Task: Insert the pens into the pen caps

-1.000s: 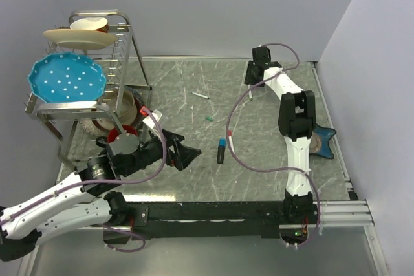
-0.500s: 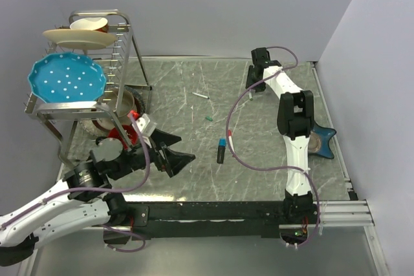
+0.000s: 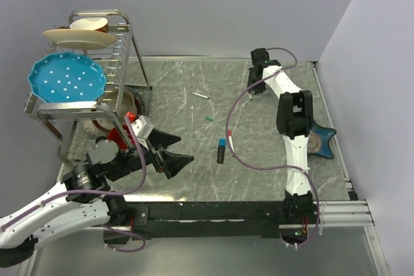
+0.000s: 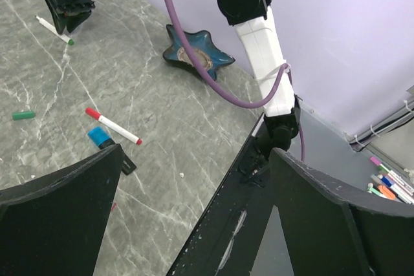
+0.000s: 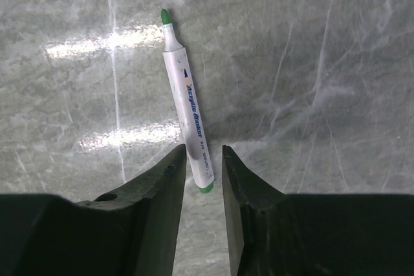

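My right gripper (image 5: 204,159) is low over the table at the far right (image 3: 257,83). Its jaws are narrowly open on either side of the rear end of a white-barrelled green pen (image 5: 187,95). The left finger touches the barrel and a small gap shows on the right. My left gripper (image 3: 173,153) is wide open and empty above the table's near left. A green cap (image 3: 209,119), a red-tipped white pen (image 3: 230,139) and the black marker with blue trim (image 3: 221,152) lie mid-table. Another white pen (image 3: 201,95) lies farther back. The left wrist view shows the green cap (image 4: 23,115) and the red pen (image 4: 113,127).
A metal dish rack (image 3: 97,95) with a blue plate (image 3: 66,79) and bowls stands at the left. A blue star-shaped dish (image 3: 321,143) sits at the right edge beside the right arm. A purple cable (image 3: 236,153) loops over the table's middle.
My left arm has drawn back to the left and its open gripper sits a little farther from the black marker. My right gripper has shifted slightly at the green pen.
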### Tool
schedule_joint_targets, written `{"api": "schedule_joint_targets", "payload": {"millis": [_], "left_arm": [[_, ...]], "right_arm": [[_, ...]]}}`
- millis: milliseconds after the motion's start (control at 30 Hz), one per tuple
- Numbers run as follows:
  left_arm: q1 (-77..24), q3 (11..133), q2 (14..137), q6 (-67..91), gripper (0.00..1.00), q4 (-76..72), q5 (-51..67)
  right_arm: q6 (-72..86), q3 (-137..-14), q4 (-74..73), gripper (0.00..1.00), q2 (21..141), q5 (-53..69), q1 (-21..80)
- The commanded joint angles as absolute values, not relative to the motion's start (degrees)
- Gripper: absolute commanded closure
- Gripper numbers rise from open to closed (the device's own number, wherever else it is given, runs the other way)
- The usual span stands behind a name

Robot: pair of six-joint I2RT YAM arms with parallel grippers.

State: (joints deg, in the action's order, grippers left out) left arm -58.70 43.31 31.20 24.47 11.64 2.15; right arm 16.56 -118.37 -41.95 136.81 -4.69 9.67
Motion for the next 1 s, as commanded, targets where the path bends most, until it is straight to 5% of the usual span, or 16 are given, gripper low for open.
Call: {"api": "schedule_joint_targets", "payload": {"millis": [0, 533, 967], "left_arm": [[-58.89, 43.24, 30.15, 23.29, 0.01, 8.97, 2.81], [-58.97, 43.59, 29.97, 23.47, 0.01, 10.72, 0.26], [-58.89, 46.67, 34.45, 28.91, 0.02, 14.94, -9.31]], "right_arm": [[15.82, -120.32, -43.68, 0.67, 138.25, -4.84, 10.20], [14.50, -117.34, -44.12, 0.84, 135.98, -5.98, 12.22], [16.96, -78.42, -28.50, 0.90, 112.52, -7.03, 16.43]]}}
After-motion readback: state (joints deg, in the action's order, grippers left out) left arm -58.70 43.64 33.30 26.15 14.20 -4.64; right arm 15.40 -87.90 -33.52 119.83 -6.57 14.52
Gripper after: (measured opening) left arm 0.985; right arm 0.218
